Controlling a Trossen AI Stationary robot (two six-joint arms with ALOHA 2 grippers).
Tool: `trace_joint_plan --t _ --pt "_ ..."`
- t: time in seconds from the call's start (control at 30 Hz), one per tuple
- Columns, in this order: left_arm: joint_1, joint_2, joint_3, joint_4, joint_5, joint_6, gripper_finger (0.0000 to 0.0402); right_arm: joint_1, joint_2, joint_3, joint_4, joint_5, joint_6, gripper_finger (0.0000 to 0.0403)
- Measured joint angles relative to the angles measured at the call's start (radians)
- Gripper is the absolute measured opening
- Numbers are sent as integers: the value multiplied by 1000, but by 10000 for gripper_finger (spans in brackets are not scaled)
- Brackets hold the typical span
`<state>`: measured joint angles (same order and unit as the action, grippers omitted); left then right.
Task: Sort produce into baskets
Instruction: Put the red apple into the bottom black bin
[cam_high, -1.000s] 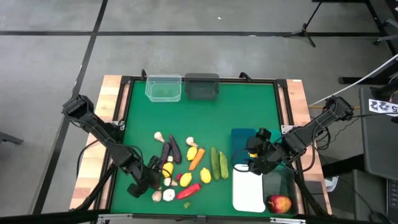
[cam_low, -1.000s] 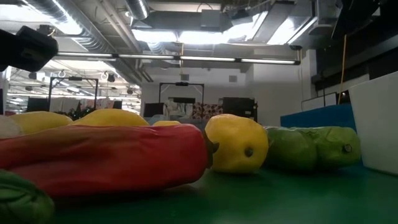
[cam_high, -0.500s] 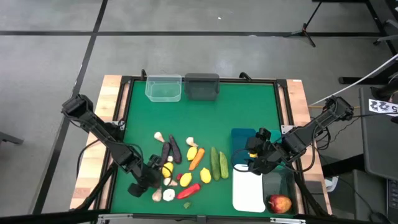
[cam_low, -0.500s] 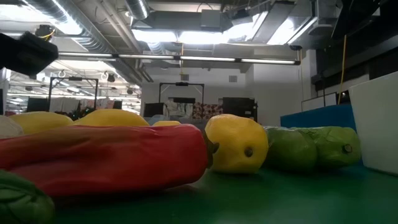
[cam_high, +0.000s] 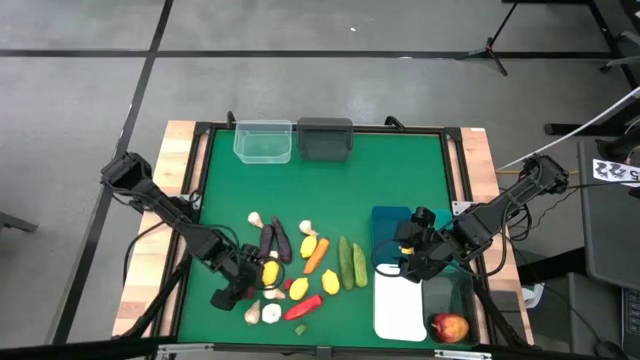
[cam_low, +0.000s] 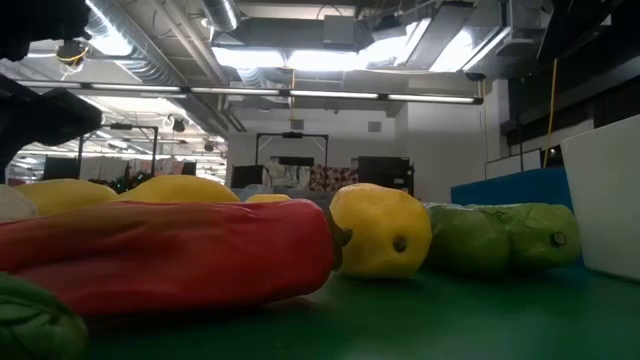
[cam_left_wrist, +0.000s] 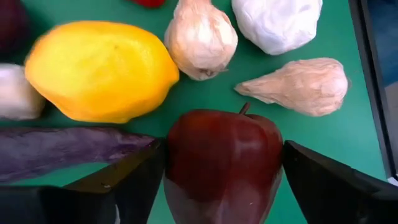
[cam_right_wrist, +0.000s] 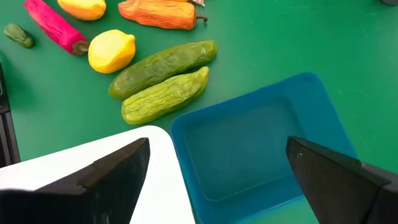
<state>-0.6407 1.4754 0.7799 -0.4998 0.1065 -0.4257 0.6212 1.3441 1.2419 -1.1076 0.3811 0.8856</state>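
1. High view showed most of the produce (cam_high: 300, 265) lying loose in a cluster on the green counter (cam_high: 400, 180), near its front edge and left of centre: lemons, pale bulbs, two cucumbers (cam_high: 352, 263), a carrot (cam_high: 315, 256), a red pepper (cam_high: 302, 307) and dark purple pieces.
2. One red apple (cam_high: 450, 326) already lay in the dark translucent basket (cam_high: 447, 292) at the front right corner, so I judged the sorting barely begun.
3. The clear basket (cam_high: 263, 141) and dark grey basket (cam_high: 325, 139) stood side by side at the far edge and looked empty; the blue basket (cam_high: 392, 227) and white basket (cam_high: 399, 306) at the right also held nothing that could be seen.
4. The left gripper (cam_left_wrist: 221, 163) sat low over the left end of the cluster, its fingers closed around a dark red apple (cam_left_wrist: 222, 158), with a lemon (cam_left_wrist: 99, 70) and three pale bulbs just beyond it.
5. The right gripper (cam_high: 410, 262) hovered above the blue and white baskets with its fingers spread wide and nothing between them.
6. By my judgement, nearly every piece still had to be moved.
7. No brand or readable writing appeared on the produce or baskets; a tag at the high view's right edge was too small to read.
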Motion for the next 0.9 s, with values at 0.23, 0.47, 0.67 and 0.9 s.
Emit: trace_joint_plan --t 0.23,0.47,0.67,0.9 --pt "-1 3 -1 3 3 10 326 0 0 0 0 0 0 374" --pt "0 26 -15 17 42 -22 306 0 0 0 0 0 -1 374" --pt "18 15 -4 6 61 -36 288 0 0 0 0 0 -1 374" --pt "66 19 72 -97 9 -14 283 0 0 0 11 115 -48 374"
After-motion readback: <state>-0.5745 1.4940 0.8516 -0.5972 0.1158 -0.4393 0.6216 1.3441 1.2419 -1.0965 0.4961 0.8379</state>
